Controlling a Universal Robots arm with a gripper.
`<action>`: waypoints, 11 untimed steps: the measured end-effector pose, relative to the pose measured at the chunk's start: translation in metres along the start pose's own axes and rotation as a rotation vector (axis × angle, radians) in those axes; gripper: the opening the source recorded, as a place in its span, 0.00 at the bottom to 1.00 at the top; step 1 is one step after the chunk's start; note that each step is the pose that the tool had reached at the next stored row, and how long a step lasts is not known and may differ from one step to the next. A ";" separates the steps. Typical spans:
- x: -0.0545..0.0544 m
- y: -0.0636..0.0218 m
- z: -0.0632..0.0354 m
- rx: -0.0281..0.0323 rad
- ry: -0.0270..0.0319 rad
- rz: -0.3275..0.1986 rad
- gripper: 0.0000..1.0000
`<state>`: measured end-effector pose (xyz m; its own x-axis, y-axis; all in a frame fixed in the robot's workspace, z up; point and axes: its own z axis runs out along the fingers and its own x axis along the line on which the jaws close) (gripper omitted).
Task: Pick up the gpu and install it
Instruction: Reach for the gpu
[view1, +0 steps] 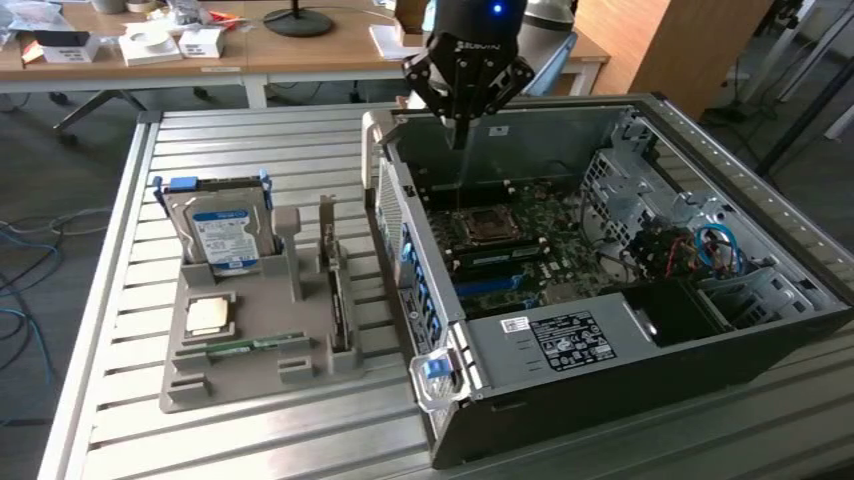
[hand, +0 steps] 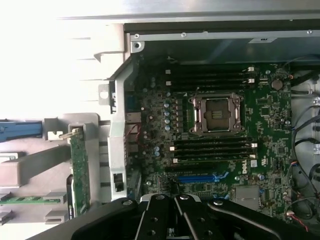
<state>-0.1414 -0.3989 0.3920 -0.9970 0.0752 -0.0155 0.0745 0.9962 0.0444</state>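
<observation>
Nearest in the exterior view, a grey parts tray (view1: 254, 378) lies on a slatted metal table (view1: 267, 140). The gpu (view1: 336, 300) stands on edge in the slot on the exterior view's right, a thin dark card with a green board edge, just beside the open computer case (view1: 641, 400) and untouched. Farther back the gripper (view1: 458, 125) hangs over the case's far end above the motherboard (view1: 514, 235), its fingers pressed together on nothing, well apart from the gpu. Beyond it are wooden desks (view1: 307, 55) with white boxes (view1: 150, 45) and a grey floor.
</observation>
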 end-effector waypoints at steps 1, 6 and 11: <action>0.002 -0.0001 0.0001 0.0000 0.0009 0.000 0.11; 0.013 -0.0010 0.0005 0.0003 0.0043 0.000 0.11; 0.027 -0.0019 0.0008 0.0005 0.0071 0.000 0.11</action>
<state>-0.1680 -0.3987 0.3907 -0.9971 0.0753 -0.0084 0.0749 0.9962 0.0439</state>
